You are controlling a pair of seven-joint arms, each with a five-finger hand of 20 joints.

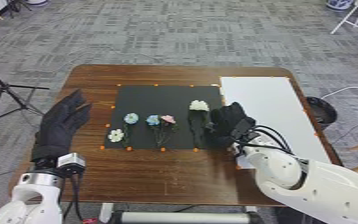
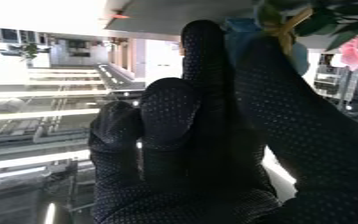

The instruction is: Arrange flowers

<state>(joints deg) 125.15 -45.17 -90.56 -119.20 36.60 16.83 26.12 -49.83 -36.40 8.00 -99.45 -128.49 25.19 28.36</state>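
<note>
Spreading counter (image 1: 158,182): brown wood, running beneath everything below; clock directions are read in the head view, 12 away from the robot.
White board (image 1: 264,100): on the counter, toward 2 to 3 o'clock.
Black mat (image 1: 158,95): beside the board, on its 9 o'clock side.
Left hand (image 1: 58,122): at the counter's 9 o'clock side, apart from the flowers; fingers straight and close together, pointing roughly to 12.
Right hand (image 1: 231,119): at the mat's 3 o'clock edge; I cannot tell whether it is gripping anything.
Large white flower (image 1: 198,105): on the mat, near the right hand on its 10 o'clock side, stem toward 6.
Green leaves (image 2: 340,25): close to pink petals in the right wrist view.
Blue flowers (image 1: 131,118): one at the mat's 9 o'clock side, one nearer its middle.
Pink flower (image 1: 167,119): just beside the inner blue one, at its 3 o'clock.
Small white flower (image 1: 116,135): near the mat's 8 o'clock corner.
Orange marks (image 1: 163,149): along the mat's edges.
</note>
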